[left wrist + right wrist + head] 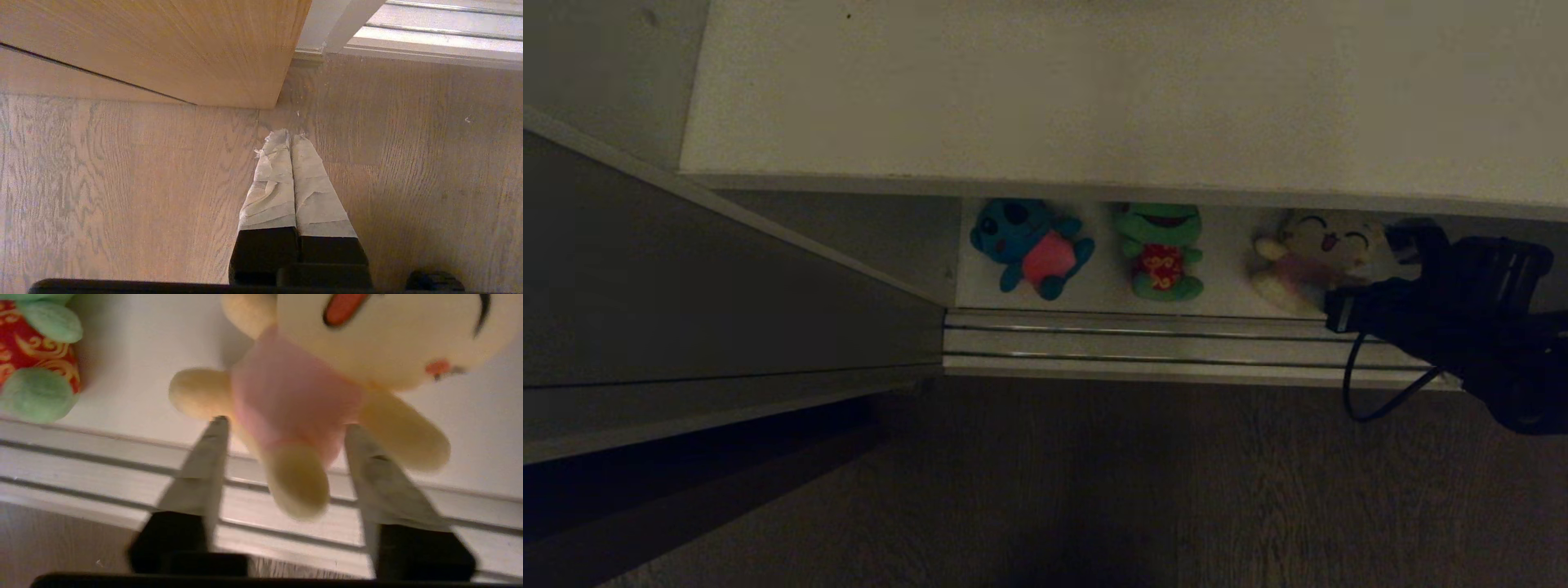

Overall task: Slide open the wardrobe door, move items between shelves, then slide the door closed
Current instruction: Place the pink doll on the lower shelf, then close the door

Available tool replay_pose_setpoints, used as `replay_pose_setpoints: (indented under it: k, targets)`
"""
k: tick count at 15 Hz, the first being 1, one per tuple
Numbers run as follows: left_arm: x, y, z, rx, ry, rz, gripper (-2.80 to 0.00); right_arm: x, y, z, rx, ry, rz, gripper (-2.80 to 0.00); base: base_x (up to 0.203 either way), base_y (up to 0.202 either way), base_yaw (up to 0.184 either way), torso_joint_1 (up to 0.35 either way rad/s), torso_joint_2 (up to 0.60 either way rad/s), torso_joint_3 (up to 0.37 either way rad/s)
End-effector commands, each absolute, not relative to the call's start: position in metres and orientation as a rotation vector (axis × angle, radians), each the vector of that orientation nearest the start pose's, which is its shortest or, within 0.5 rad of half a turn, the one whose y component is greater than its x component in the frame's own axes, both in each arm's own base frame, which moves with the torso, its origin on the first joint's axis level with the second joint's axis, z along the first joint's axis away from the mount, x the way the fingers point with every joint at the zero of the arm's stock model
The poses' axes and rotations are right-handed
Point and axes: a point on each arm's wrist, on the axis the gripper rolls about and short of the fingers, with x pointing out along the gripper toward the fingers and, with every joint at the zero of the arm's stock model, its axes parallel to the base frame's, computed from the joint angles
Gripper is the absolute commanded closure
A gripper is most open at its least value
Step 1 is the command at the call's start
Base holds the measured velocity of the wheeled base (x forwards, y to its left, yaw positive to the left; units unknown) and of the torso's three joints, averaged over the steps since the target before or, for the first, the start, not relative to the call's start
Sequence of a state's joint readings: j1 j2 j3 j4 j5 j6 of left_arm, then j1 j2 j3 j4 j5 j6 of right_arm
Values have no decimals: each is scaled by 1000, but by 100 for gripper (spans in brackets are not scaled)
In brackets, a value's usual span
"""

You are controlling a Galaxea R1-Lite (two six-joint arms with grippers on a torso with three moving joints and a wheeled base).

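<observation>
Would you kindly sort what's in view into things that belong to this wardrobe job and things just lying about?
Job:
yellow toy
blue toy
green frog
lower shelf
upper shelf
sliding door
right gripper

Just there:
floor rails
wooden floor

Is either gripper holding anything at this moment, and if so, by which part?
Nothing is held. The right gripper stands open, its fingers either side of the yellow plush toy at its pink belly. The left gripper is shut on nothing, above the floor.

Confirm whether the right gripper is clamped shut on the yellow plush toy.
No: the right gripper stands open, its fingers spread either side of the yellow plush toy.
</observation>
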State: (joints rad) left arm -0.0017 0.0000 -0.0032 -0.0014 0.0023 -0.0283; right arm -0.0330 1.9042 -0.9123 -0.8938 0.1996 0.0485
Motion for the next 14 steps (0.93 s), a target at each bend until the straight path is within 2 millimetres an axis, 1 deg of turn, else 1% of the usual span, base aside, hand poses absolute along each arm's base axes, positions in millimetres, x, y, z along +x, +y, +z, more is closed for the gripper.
replay_pose_setpoints:
  k: [1, 3, 6, 9, 10, 14]
  targets:
    - [-23, 0, 76, -29, -5, 1, 0, 349, -7, 176, 59, 81, 165, -280, 0, 0, 0, 0, 0, 0]
    - [-23, 0, 76, -29, -5, 1, 0, 339, -7, 178, 59, 86, 168, -280, 0, 0, 0, 0, 0, 0]
    - [-23, 0, 77, -29, -6, 1, 0, 330, -8, 182, 55, 82, 166, -280, 0, 0, 0, 0, 0, 0]
    - [-23, 0, 76, -29, -5, 1, 0, 313, -7, 184, 48, 91, 183, -280, 0, 0, 0, 0, 0, 0]
    - [-23, 0, 76, -29, -5, 1, 0, 306, -6, 183, 45, 99, 204, -280, 0, 0, 0, 0, 0, 0]
    - [-23, 0, 76, -29, -5, 1, 0, 282, -4, 168, 56, 166, 241, -280, 0, 0, 0, 0, 0, 0]
